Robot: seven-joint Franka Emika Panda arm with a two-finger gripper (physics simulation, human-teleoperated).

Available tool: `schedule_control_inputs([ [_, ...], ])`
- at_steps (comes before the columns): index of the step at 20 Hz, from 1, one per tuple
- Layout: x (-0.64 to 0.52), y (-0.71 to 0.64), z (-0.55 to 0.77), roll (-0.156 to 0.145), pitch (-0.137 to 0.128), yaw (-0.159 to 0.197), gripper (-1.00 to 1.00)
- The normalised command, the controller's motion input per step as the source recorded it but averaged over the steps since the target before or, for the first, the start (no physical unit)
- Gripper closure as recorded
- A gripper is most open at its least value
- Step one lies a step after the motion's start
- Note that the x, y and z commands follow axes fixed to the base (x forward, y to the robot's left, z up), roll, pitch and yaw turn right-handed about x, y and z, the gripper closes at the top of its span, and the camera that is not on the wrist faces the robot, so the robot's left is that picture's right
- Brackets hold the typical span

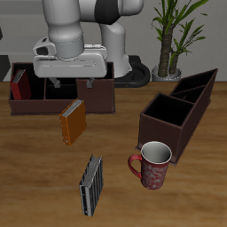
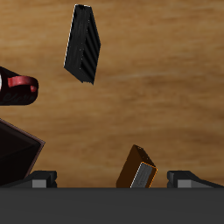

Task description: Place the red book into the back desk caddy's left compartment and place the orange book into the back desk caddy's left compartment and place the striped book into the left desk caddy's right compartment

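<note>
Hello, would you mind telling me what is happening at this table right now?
A robot arm is sorting books into desk caddies. The red book already stands in the back desk caddy. The hand hangs above the orange book, which lies on the table before that caddy; nothing is held. The striped book lies nearer the front edge, beside a red mug. The other caddy looks empty.

hand [image 1: 66,82] fingers open and in view, red book [image 1: 19,84] half hidden in caddy
</note>
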Motion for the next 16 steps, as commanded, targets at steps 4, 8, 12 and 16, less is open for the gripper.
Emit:
schedule_control_inputs([
  [4, -0.1, -0.25, 0.02, -0.031, -0.012, -0.015, -1.0],
  [8, 0.01, -0.02, -0.01, -0.052, 0.012, 0.001, -1.0],
  [12, -0.03, -0.09, -0.25, -0.018, 0.024, -0.013, -1.0],
  [16, 0.0, -0.05, -0.27, -0.004, -0.003, -0.076, -1.0],
])
